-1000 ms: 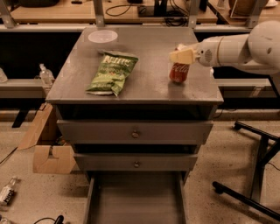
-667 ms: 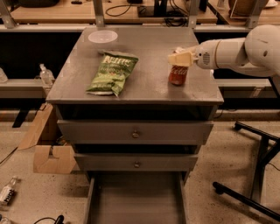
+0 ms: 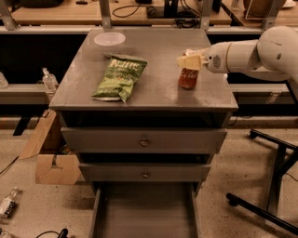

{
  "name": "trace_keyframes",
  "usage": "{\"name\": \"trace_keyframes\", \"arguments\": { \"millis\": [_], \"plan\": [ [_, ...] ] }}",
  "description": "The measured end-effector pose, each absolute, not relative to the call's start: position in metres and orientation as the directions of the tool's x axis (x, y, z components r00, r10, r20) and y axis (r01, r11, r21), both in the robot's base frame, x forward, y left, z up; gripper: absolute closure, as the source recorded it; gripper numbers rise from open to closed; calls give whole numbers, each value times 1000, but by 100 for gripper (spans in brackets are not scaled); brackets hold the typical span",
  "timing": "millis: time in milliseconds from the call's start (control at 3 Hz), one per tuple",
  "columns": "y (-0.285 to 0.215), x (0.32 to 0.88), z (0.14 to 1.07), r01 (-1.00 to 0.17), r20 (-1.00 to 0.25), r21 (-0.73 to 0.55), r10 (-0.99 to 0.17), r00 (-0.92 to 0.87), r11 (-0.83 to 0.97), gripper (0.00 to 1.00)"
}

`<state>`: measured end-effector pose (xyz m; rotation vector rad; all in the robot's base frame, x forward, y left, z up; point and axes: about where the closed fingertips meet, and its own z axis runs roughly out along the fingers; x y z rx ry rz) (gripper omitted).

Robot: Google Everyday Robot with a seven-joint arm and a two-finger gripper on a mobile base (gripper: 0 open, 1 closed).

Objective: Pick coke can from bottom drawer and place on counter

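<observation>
Find the coke can (image 3: 187, 79) upright on the right half of the counter (image 3: 158, 95), set back from the counter's front edge and in from its right edge, with bare grey metal on both those sides. See the gripper's fingers around the can's upper half, reaching in from beyond the counter's right edge on a white arm (image 3: 242, 56) level above the surface. Cannot tell whether open or clamped on the can.

Left of the counter's middle, note a green chip bag (image 3: 121, 78) lying flat and slightly askew, lower end near the counter's front edge, well apart from the can with an open strip of counter between. At the counter's back left corner, a round clear lid (image 3: 109, 39), just inside the rear edge. Free surface at the counter's back right behind the can, and at the front right corner.

Below the counter, two closed drawers (image 3: 144, 139) with small round knobs, and under them the bottom drawer (image 3: 144, 214) pulled out towards the viewer, showing flat grey floor between low side walls, cut off by the lower border.

Behind the counter, close to its rear edge, a long wooden workbench (image 3: 60, 14) with cables. Right of the counter, under the arm, black tubular legs (image 3: 270, 186) on the floor. Left of the counter, cardboard (image 3: 51, 162) leaning by the cabinet side.
</observation>
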<state>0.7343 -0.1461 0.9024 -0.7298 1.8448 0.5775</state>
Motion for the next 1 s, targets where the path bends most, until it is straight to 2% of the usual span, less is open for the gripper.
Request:
{"name": "trace_keyframes", "arguments": {
  "millis": [333, 667, 1000],
  "plan": [
    [-143, 735, 901, -714, -931, 59, -220, -292, 698, 6],
    [-142, 735, 901, -716, -931, 60, -220, -292, 696, 0],
    [-142, 735, 901, -716, -931, 60, -220, -292, 696, 0]
  ]
}}
